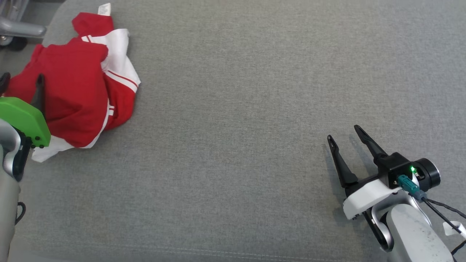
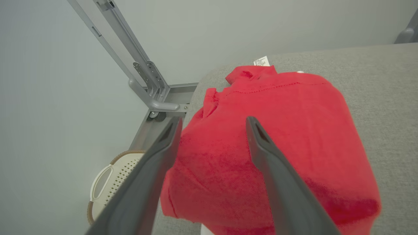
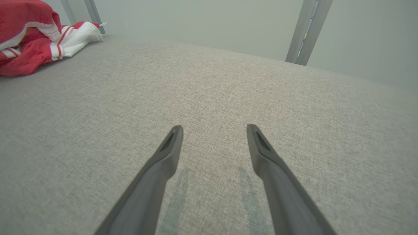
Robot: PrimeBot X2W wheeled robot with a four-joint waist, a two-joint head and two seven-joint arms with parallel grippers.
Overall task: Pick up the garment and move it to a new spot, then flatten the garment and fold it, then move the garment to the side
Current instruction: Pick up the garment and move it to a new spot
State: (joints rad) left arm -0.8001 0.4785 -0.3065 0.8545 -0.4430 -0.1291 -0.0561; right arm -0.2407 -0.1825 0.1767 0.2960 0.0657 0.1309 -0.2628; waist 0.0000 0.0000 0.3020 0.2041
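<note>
Garment (image 1: 72, 91) lies crumpled at the counter's (image 1: 255, 109) far left corner, not yet picked up. My left hand (image 1: 23, 76) hovers over it, spread wide. My right hand (image 1: 343, 132) is wide and empty, well apart. Moving, flattening and folding all remain.

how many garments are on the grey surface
1: a red and white garment, crumpled at the far left corner, with the left gripper over it. Folds could hide another.

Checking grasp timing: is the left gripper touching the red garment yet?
Cannot tell. In the left wrist view the open left gripper has its fingers over the garment, but neither that nor the head view shows contact or a gap.
</note>
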